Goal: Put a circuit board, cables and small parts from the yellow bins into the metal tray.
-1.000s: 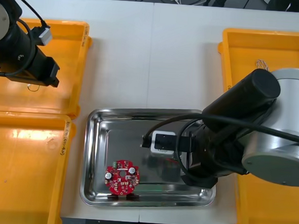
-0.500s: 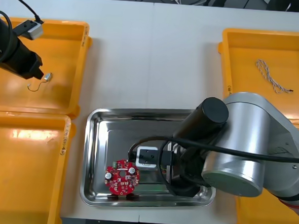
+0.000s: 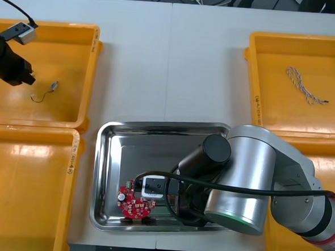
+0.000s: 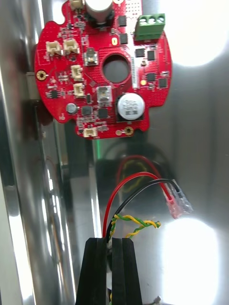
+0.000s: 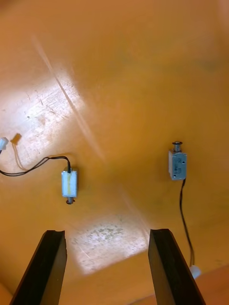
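**Over the tray, one claw clenched on a cable; over the far left bin, one spread wide**

Low over the metal tray, toward its near edge, we find the right gripper clenched on the red and yellow cable. Its two black fingers stand almost together, and the wires run down into the thin gap between them. From there the cable's red and black strands arch out to a clear connector. A yellow twist curls just past the fingertips. We cannot tell whether the connector rests on the metal.

Beyond the cable, apart from it, the round red circuit board lies flat on the shiny tray floor, close to the tray's wall. From above, the bulky right arm covers the right half of the tray and part of the board.

At the table's left, the left gripper hovers over the far left yellow bin with its fingers spread and nothing between them. On the bin floor we see a small metal part beyond one finger and a second small metal part beyond the other. The two are well apart, and each trails a thin black lead.

Across the table, the blue and white twisted cable lies alone in the far right yellow bin.
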You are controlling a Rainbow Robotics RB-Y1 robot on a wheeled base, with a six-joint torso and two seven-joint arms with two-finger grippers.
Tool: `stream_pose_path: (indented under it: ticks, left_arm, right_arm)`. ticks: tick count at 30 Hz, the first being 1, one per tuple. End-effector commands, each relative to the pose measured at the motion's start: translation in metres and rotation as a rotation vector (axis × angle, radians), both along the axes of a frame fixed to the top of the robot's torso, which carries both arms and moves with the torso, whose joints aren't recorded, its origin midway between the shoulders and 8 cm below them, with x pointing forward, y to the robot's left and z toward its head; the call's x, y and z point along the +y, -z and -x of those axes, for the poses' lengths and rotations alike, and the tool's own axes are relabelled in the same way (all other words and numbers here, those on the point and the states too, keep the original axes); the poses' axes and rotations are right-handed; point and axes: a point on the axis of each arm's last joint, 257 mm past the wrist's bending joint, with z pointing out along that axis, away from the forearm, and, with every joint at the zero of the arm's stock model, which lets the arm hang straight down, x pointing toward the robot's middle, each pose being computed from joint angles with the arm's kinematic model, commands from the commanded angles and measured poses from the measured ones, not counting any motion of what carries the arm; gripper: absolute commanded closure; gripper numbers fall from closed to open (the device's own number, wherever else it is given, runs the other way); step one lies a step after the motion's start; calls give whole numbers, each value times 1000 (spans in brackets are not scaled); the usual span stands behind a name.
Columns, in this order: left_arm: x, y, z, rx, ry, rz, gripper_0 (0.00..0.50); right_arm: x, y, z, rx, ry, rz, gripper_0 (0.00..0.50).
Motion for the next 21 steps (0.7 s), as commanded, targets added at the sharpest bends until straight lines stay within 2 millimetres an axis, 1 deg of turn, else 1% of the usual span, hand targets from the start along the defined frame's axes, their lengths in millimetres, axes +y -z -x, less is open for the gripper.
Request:
stream_pose_path:
  ticks: [1, 6, 16, 19, 20, 21]
  left_arm:
    - [25, -50, -21, -115, 35, -46, 0]
    - [29, -46, -25, -123, 54, -55, 0]
    - [22, -32, -44, -177, 65, -47, 0]
    - [23, -30, -45, -178, 63, -49, 0]
    - [23, -29, -46, -177, 63, -48, 0]
    - [22, -28, -46, -177, 63, -45, 0]
  right_arm:
    - [-9, 15, 7, -9, -16, 16, 500]
    - [-14, 22, 3, -49, -13, 33, 500]
    - [-19, 24, 1, -50, 3, 40, 500]
    - [-19, 23, 0, -55, 6, 41, 500]
    - [-19, 23, -1, -58, 9, 42, 496]
    - [-19, 23, -1, -58, 9, 42, 482]
